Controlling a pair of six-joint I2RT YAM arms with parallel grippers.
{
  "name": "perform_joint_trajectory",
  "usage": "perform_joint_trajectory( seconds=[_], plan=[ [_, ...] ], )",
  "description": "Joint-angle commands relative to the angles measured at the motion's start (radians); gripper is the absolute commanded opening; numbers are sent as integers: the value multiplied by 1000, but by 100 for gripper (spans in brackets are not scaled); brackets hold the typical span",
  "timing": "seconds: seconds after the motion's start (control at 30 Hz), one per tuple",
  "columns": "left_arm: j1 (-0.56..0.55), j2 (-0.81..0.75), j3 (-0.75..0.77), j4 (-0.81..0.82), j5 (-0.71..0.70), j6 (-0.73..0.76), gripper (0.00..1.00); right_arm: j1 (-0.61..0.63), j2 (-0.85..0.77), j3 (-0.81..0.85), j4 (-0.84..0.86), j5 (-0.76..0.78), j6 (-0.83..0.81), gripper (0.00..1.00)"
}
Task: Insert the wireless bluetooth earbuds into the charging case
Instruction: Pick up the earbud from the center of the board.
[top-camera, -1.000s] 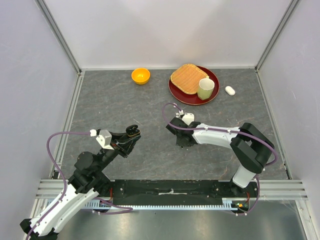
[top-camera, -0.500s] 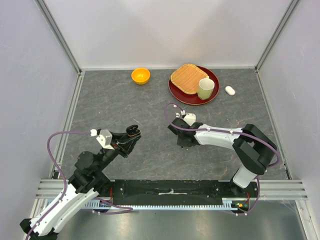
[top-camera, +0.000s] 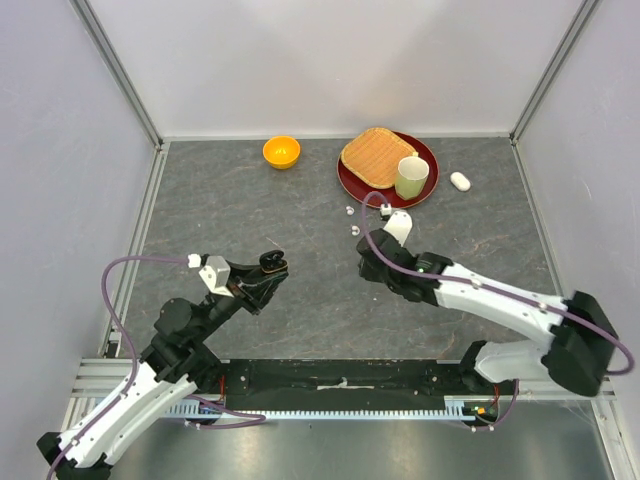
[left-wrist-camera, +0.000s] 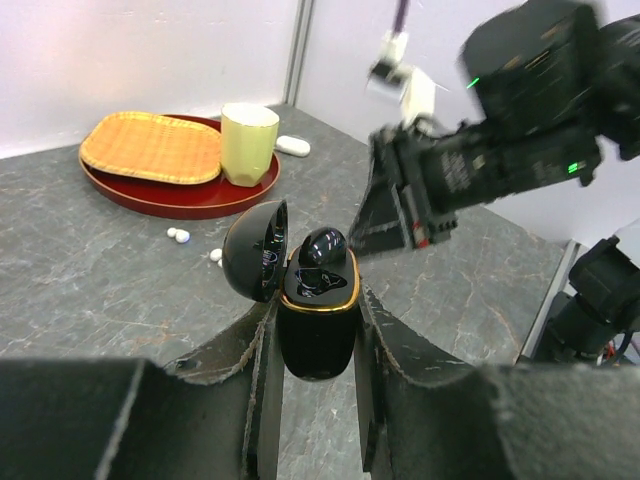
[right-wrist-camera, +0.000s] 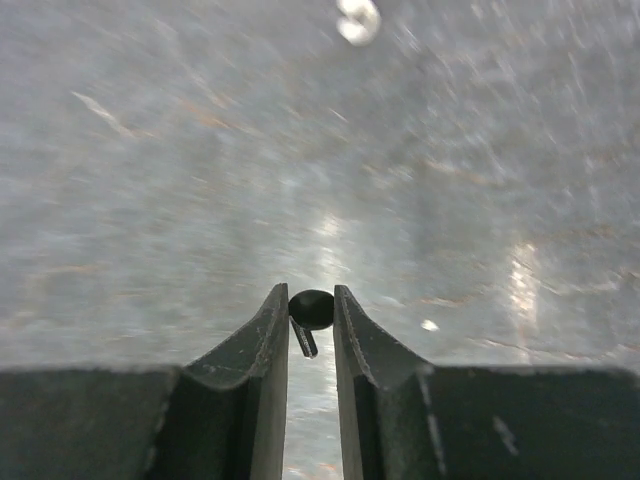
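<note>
My left gripper (top-camera: 268, 270) is shut on the black charging case (left-wrist-camera: 318, 325) and holds it upright above the table, left of centre. Its lid (left-wrist-camera: 255, 250) is open and one black earbud (left-wrist-camera: 322, 247) sits in it. My right gripper (right-wrist-camera: 311, 298) is shut on a second black earbud (right-wrist-camera: 311, 309) and holds it above the table. That gripper (top-camera: 376, 262) is right of the case and also shows in the left wrist view (left-wrist-camera: 368, 235). Two white earbuds (top-camera: 347, 210) (top-camera: 356, 230) lie on the table near the red plate. They also show in the left wrist view (left-wrist-camera: 178, 235) (left-wrist-camera: 216, 255).
A red plate (top-camera: 352, 183) at the back carries a woven mat (top-camera: 372, 155) and a pale green cup (top-camera: 411, 177). A white oval case (top-camera: 460, 181) lies to its right. An orange bowl (top-camera: 281, 151) stands at the back left of centre.
My right arm has swung out to the right and its gripper has risen off the table with the black earbud. My left gripper has shifted slightly right.
</note>
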Motion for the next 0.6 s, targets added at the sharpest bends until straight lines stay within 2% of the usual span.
perform_joint_trajectory(
  seconds=[0.0,0.17,0.37,0.57],
  plan=[
    [-3,71,15,151,54,-65,2,56,-189,-1,175,157,-28,0],
    [-3,179,24,272,110,-88,2,102,-318,-26,350,186,-69,0],
    [-3,263,32,382,151,-87,2,177,-385,-41,528,220,-114,0],
    [-3,296,38,424,168,-49,2,264,-408,-89,718,241,-138,0]
  ],
)
